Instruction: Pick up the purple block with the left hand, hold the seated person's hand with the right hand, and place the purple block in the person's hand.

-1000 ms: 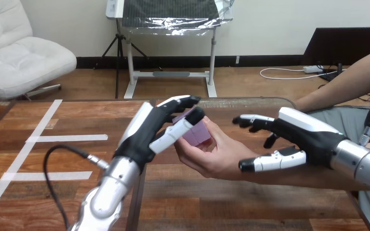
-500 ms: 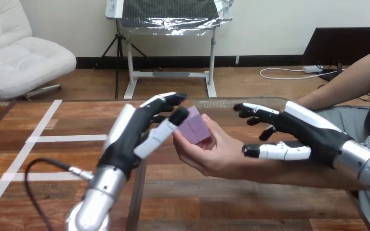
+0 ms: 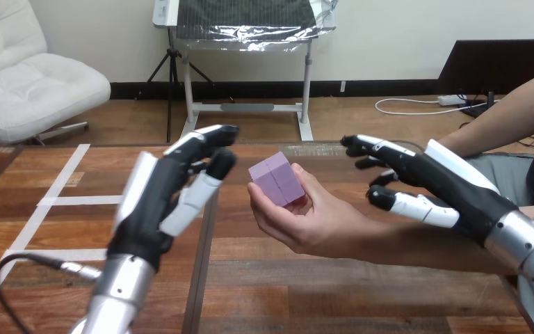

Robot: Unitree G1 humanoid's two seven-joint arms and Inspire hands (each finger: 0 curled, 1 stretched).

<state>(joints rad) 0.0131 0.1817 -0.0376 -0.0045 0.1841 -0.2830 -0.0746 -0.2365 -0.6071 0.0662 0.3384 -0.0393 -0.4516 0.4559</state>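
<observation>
1. the left hand stood raised over the table, palm toward the purple block, fingers nearly straight and loosely together, touching nothing.
2. the purple block lay in the person's hand, cradled by its fingers, a gap apart from the left hand.
3. the right hand hung over the person's forearm, fingers straight and spread, curled round nothing.

1. Wooden table up front, dark planks, with white tape lines on its left part.
2. Behind it there's a wood floor, a plain pale wall and a black baseboard.
3. White padded chair far left, white metal stand in the middle holding a foil-wrapped panel, black screen at right.
</observation>
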